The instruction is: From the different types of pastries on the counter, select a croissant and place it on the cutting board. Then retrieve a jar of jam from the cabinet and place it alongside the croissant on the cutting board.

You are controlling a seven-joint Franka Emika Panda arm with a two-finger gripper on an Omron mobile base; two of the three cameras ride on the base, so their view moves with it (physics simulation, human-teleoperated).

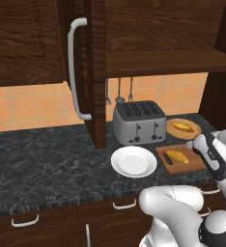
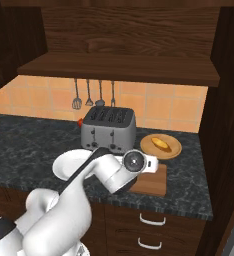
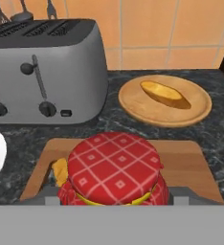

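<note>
Jam jar [image 3: 115, 170], clamped between the jaws above the board [image 3: 190, 160] with the croissant [image 3: 60, 171] just beyond, looks rigid, light, probably breakable; best held by its sides.

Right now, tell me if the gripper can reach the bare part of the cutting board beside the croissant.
Probably yes: the gripper, holding the jam jar, hangs right over the cutting board, with bare wood beside the croissant.

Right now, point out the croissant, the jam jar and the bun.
croissant [image 1: 177, 156], left base view, its ridged middle.
jam jar [image 3: 115, 166], hand view, its red checked lid.
bun [image 3: 164, 94], hand view, its golden top.
</note>
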